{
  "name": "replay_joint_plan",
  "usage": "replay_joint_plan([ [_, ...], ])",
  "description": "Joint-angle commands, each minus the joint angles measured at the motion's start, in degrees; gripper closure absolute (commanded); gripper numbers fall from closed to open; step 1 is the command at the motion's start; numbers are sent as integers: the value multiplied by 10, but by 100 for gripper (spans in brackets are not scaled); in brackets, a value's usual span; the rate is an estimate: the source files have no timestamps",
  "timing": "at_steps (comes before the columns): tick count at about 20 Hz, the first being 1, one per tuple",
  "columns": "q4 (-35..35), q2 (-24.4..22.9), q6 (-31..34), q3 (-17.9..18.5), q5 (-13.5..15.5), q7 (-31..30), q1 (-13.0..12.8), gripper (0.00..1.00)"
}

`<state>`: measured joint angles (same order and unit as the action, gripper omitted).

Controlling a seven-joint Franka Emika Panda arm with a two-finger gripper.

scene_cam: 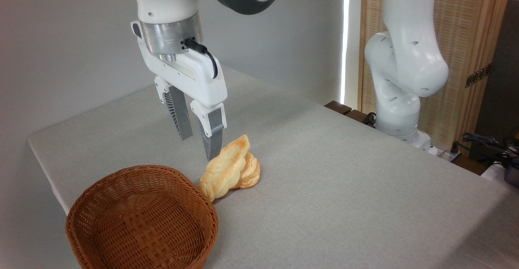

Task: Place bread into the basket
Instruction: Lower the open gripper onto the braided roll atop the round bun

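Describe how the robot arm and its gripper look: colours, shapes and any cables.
The arm has glossy white rounded segments with dark grey joint bands. A silver metal ring sits at the wrist, above a white boxy hand. A black cable plugs into the ring and loops down over the hand. The gripper has two grey tapering fingers; one shows a ribbed face. I see no markings.

The white Franka arm (405, 58) reaches down from the top of the view. Its wrist points downward. The white two-finger gripper (199, 144) hangs vertical, its grey ribbed fingers (180, 117) fully parted, holding nothing.
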<state>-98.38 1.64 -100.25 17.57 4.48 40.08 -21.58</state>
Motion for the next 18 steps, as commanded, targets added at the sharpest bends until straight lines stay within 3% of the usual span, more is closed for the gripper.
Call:
replay_joint_plan([
  [1,-50,-12,13,0,-5,1,-15,0],
  [7,-83,-9,-2,1,-5,3,-14,0],
  [11,-98,1,-45,1,-5,3,-15,0],
  [18,-102,25,-52,-2,-5,3,-27,0],
])
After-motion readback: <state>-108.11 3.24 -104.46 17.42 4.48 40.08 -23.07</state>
